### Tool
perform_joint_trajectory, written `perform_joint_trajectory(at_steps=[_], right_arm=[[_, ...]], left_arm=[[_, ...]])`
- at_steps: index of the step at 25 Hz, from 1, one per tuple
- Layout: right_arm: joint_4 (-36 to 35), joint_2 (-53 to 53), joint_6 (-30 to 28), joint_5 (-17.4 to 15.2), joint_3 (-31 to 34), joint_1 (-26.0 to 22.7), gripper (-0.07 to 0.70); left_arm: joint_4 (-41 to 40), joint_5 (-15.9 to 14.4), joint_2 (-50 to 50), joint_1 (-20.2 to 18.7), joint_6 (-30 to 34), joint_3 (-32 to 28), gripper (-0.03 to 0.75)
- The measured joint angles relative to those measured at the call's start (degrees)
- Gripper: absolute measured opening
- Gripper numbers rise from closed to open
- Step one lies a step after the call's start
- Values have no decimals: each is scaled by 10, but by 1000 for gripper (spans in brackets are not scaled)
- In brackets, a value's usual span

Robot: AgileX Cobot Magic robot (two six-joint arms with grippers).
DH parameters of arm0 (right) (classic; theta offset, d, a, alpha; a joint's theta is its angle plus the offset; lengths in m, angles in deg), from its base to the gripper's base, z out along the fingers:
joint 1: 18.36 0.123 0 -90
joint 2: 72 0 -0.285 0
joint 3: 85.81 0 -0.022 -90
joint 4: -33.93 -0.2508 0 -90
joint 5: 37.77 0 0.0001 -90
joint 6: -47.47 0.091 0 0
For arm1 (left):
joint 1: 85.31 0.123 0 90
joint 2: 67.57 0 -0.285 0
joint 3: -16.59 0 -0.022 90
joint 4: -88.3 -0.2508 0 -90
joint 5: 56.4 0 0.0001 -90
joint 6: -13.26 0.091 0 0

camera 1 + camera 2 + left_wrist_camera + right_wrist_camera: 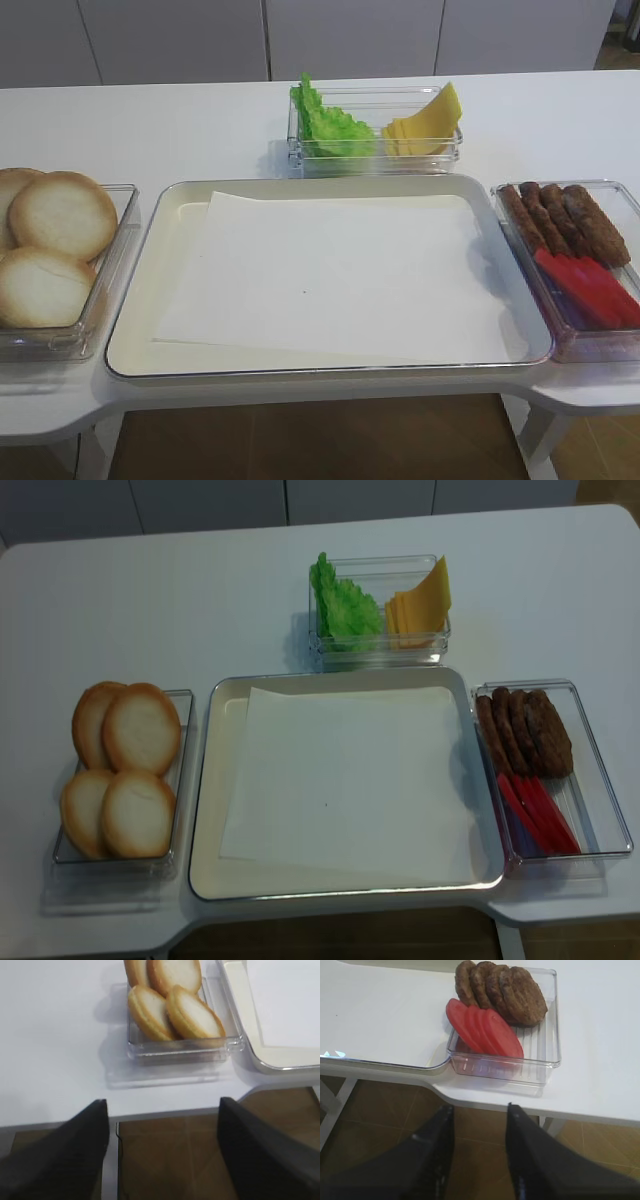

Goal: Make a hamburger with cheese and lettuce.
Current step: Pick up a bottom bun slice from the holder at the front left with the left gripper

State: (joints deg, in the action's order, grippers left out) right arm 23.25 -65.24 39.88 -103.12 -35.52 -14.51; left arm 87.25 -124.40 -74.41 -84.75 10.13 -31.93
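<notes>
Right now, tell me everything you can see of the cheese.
The cheese is a small stack of thin, smooth yellow-orange slices with square corners. It leans tilted in the right half of a clear plastic container behind the tray, one corner poking above the rim. The lettuce sits beside it on the left.

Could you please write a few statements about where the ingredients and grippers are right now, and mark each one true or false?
1. The lettuce and cheese share one clear box. True.
2. A bun half already lies on the paper. False: the paper is bare, and all buns sit in their box on the left.
3. The patties share a box with red slices. True.
4. The left gripper holds a bun. False: its jaws are open and empty, short of the table edge.
5. The right gripper is open. True.
</notes>
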Motion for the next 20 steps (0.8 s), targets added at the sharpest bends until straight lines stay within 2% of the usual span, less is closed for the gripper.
perform_joint_trajectory(at_steps=[5, 11, 20], right_arm=[[0, 0, 0, 0, 0, 0, 281], [0, 0, 0, 0, 0, 0, 281], [0, 0, 0, 0, 0, 0, 281]], left_arm=[[-32, 15, -42, 0, -24, 63, 501], [-62, 53, -179, 0, -57, 136, 501], [-63, 79, -372, 0, -96, 199, 501]])
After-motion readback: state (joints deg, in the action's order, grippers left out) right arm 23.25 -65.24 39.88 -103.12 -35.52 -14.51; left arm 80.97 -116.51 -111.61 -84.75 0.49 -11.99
